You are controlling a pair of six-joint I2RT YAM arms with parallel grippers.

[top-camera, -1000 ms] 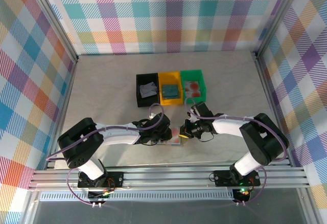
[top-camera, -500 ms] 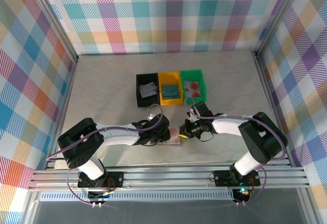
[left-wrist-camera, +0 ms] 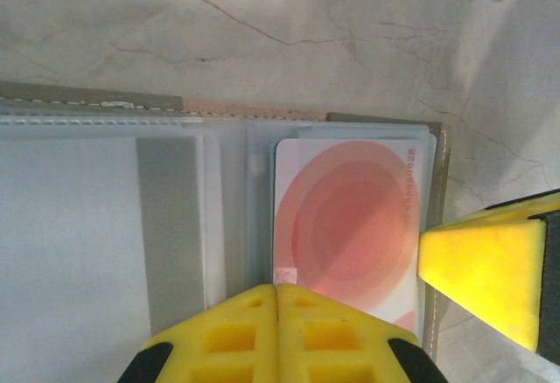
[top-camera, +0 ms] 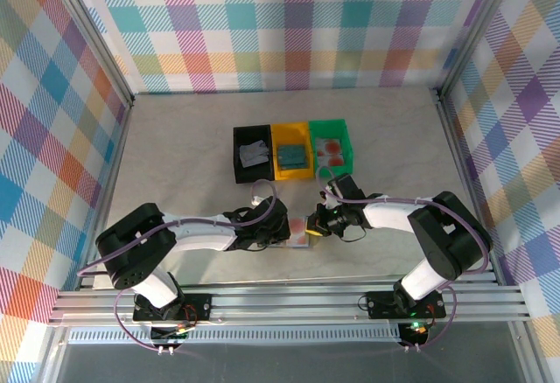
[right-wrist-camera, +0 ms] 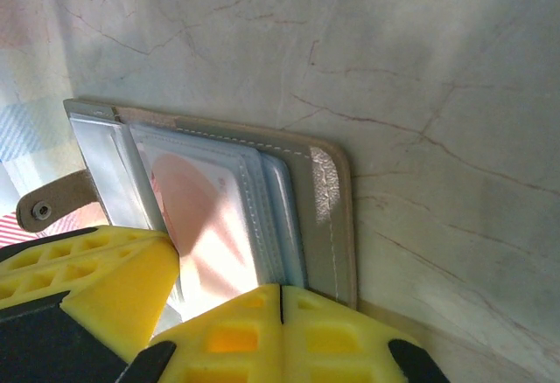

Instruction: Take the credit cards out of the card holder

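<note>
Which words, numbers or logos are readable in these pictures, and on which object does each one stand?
Pink credit card, in the card holder: a tiny line of print along one edge, only partly readable.
Nothing else bears legible text.

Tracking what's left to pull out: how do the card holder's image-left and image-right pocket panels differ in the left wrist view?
The image-right panel holds a reddish-pink card; the image-left panel shows none. The image-left panel has a grey vertical band; the image-right panel lacks one. Both are pale translucent pockets of one card holder.
</note>
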